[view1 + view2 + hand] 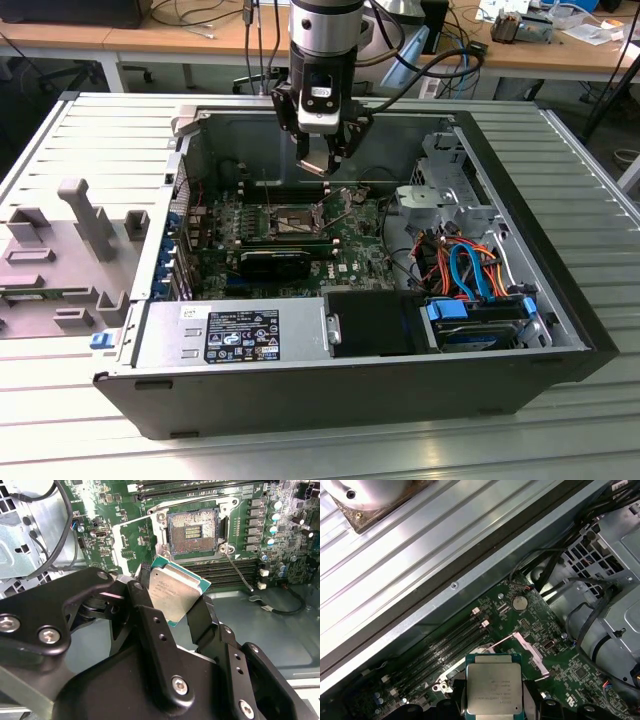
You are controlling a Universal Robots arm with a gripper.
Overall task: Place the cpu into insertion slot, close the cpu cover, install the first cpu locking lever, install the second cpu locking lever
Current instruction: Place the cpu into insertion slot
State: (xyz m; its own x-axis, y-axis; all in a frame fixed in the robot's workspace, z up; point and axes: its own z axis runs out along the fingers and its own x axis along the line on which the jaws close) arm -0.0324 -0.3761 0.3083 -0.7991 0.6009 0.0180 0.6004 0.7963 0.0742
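The cpu is not yet seated. The jaws of the gripper clamp it by its edges, metal top showing in the second wrist view. It hangs above the board inside the open case, near the slot but apart from it. The slot is bare, contacts exposed. The cover appears swung open, and a lever stands released beside the slot. By this judgement no step is complete: placement, cover closure and both levers remain.
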